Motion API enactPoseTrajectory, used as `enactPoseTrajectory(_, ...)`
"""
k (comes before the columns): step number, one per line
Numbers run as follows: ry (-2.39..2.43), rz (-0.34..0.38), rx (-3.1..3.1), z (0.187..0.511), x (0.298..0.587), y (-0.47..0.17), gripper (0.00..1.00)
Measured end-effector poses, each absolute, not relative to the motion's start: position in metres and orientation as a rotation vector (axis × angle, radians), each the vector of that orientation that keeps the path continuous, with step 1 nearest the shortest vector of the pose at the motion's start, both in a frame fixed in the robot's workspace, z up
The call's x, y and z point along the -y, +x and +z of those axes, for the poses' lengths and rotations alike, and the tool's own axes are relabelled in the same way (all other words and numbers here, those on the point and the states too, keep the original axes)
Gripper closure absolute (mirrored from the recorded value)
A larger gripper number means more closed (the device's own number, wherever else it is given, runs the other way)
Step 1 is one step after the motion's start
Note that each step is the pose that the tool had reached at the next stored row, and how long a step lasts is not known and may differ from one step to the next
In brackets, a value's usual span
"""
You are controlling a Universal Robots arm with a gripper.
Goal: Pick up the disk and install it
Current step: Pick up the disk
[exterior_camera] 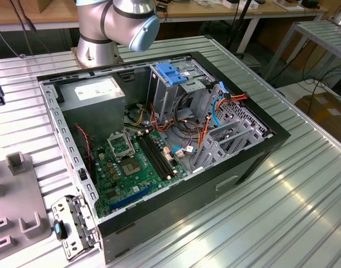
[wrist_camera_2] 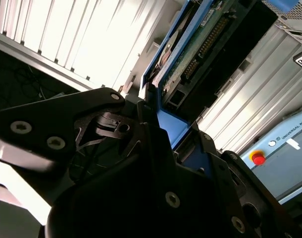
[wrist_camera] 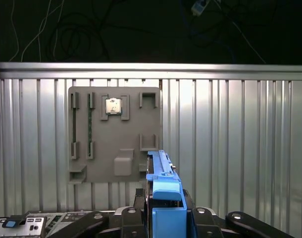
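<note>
The disk [wrist_camera: 164,183], edge-on in its blue carrier, is clamped between the jaws of the gripper [wrist_camera: 166,210]; a grey fixture plate [wrist_camera: 114,134] is seen beyond them.

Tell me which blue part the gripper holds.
The disk in its blue carrier, clamped in the gripper; the latch plate and cables sit in the case.

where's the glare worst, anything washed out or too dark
Second wrist view: ribbed table blown out white beside the disk; soft glare streaks on the table at the exterior view's right; first wrist view: table evenly lit, background black.
</note>
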State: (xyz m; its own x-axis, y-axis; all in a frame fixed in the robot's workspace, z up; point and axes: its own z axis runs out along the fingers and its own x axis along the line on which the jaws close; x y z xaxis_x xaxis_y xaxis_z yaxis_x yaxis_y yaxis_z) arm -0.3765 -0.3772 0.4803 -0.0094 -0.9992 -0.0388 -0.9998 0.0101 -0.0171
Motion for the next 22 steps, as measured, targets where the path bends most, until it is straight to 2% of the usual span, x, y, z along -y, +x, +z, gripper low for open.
enactPoseTrajectory(22, -2.183, 0.023, -2.204, 0.480, 0.378, -0.345, 0.63)
